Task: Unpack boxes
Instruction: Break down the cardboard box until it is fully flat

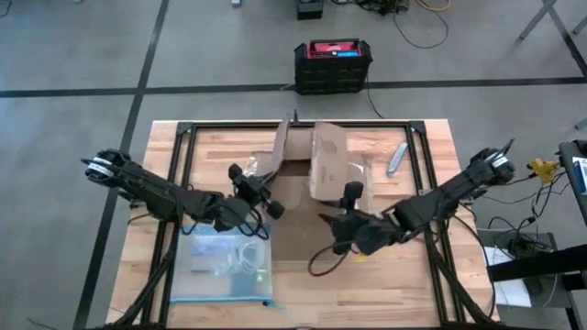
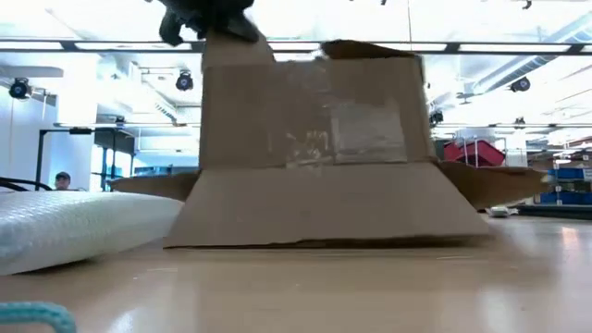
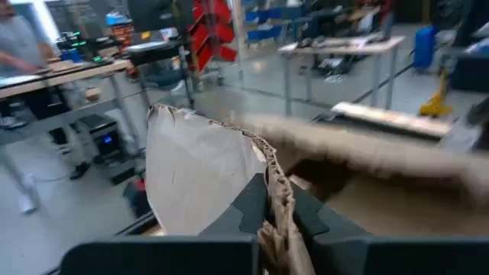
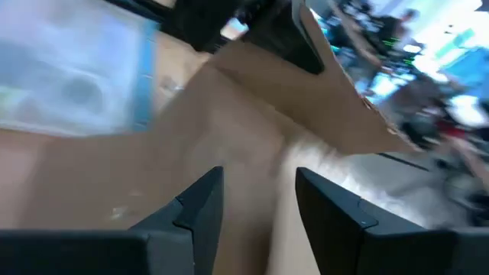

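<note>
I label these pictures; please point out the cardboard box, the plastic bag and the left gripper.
cardboard box (image 2: 324,199): low view, front wall.
plastic bag (image 1: 225,275): high view, middle.
left gripper (image 3: 276,218): left wrist view, between fingertips.

Brown box (image 2: 314,157) mid-table, bubble-wrap bag (image 2: 74,227) beside it

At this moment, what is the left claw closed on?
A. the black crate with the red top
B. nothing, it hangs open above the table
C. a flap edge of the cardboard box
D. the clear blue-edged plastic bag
C: in the left wrist view the left claw is shut on the corrugated edge of a flap of the cardboard box; the plastic bag lies apart on the table.
</note>
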Robot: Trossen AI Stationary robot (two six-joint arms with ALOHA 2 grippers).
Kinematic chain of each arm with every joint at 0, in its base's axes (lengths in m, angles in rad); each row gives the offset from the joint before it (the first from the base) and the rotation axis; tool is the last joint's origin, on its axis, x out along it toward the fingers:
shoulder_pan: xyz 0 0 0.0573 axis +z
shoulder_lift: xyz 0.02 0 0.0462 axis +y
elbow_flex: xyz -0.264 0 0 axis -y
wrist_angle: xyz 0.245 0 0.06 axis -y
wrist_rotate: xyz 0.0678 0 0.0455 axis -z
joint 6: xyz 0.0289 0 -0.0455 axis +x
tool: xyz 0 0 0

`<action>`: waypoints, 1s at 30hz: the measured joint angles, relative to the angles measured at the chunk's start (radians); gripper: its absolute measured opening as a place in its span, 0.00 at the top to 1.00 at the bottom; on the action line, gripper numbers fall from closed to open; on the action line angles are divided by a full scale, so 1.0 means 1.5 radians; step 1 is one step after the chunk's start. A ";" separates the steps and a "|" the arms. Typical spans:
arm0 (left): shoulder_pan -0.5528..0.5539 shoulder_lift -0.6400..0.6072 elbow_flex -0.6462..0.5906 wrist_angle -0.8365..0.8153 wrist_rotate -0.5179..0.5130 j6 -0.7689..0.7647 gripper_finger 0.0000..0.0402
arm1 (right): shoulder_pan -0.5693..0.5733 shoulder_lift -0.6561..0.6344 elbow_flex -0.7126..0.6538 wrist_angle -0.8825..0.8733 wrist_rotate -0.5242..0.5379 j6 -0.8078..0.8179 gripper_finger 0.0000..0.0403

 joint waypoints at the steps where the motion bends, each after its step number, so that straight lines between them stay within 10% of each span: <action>1: 0.000 -0.001 0.000 0.030 0.010 0.024 1.00 | 0.001 0.019 0.011 -0.010 0.033 0.000 0.62; 5: 0.000 -0.001 0.004 0.096 0.028 0.089 1.00 | -0.001 0.073 0.044 -0.018 0.140 0.000 0.60; 19: 0.002 -0.004 0.004 0.102 0.029 0.146 1.00 | -0.007 0.109 0.102 -0.238 0.182 0.281 0.67; 30: 0.050 -0.012 0.008 0.118 0.036 0.207 1.00 | -0.031 -0.007 0.105 -0.363 0.216 0.438 0.97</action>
